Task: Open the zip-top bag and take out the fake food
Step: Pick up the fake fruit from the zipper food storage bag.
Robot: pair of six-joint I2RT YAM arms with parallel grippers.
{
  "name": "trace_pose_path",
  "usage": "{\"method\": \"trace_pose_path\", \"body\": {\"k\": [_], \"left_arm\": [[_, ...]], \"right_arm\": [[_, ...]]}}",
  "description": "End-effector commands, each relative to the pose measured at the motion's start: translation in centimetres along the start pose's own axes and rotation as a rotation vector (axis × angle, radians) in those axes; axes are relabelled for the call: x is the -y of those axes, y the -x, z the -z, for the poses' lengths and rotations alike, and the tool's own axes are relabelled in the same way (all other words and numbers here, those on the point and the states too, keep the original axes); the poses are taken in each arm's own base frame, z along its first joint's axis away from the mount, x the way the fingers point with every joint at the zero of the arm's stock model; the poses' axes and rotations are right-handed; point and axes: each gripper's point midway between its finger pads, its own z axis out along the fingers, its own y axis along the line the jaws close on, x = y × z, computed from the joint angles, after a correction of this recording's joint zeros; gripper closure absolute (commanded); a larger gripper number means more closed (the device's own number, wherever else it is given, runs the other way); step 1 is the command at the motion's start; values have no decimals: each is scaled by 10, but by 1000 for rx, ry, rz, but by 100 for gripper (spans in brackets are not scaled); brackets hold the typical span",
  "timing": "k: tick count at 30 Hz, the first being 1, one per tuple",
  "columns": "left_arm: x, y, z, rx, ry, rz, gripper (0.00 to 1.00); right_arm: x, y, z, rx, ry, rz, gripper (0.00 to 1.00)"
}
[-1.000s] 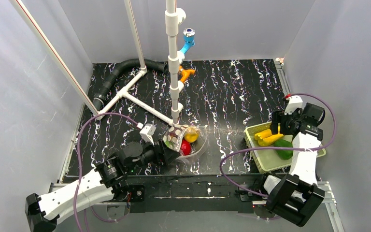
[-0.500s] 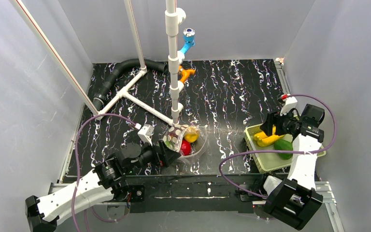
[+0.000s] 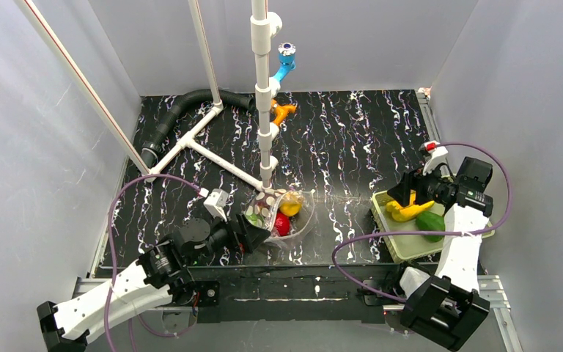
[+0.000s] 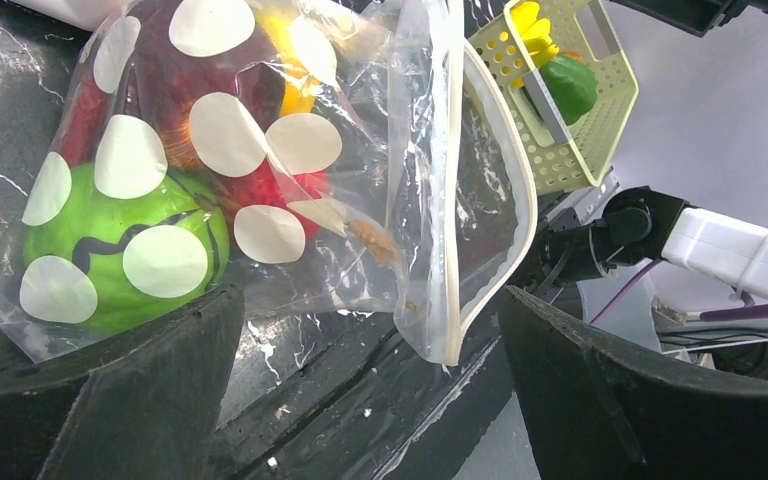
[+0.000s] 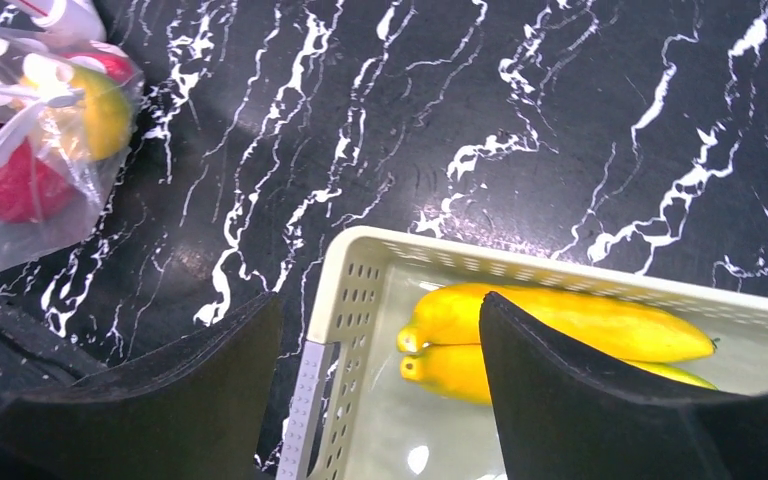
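At the near edge, the left gripper (image 4: pixel 372 295) has just sprung wide, facing the clear, white-dotted zip-top bag (image 4: pixel 260 150), which lies on the black marbled table (image 5: pixel 520 120) between its empty jaws, mouth gaping. Farther right, the right gripper (image 5: pixel 380 300), jaws apart and empty, has backed off the pale yellow-green mesh basket (image 5: pixel 360 290), leaving glossy yellow plastic bananas (image 5: pixel 560 325) inside. Emptying looks partly done: green, red and yellow fake food (image 4: pixel 110 250) remains bagged, though dots and crinkles hide how many pieces.

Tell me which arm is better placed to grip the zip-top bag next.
Left, most likely: the left gripper sits open right at the zip-top bag. The right gripper hangs open over the mesh basket, well away from the bag.
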Motion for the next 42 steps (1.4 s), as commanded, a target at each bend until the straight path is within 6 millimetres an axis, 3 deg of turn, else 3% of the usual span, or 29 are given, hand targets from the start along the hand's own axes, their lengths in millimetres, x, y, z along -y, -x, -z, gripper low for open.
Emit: {"method": "trace_pose_path", "body": {"k": [1, 6, 13, 22, 36, 42], "left_arm": [[7, 14, 5, 27, 8, -16, 2], [7, 21, 6, 43, 19, -25, 2], [2, 21, 4, 35, 60, -46, 2], [-10, 19, 1, 30, 116, -55, 2], [-48, 2, 12, 1, 239, -124, 2], [-58, -4, 14, -32, 272, -169, 2]], "right_arm": [[-21, 24, 6, 56, 86, 70, 21], [-47, 31, 2, 45, 184, 139, 19], [-107, 32, -12, 6, 384, 302, 17], [-183, 38, -15, -26, 682, 409, 18], [-254, 16, -23, -198, 884, 514, 20], [-272, 16, -45, -258, 870, 446, 24]]}}
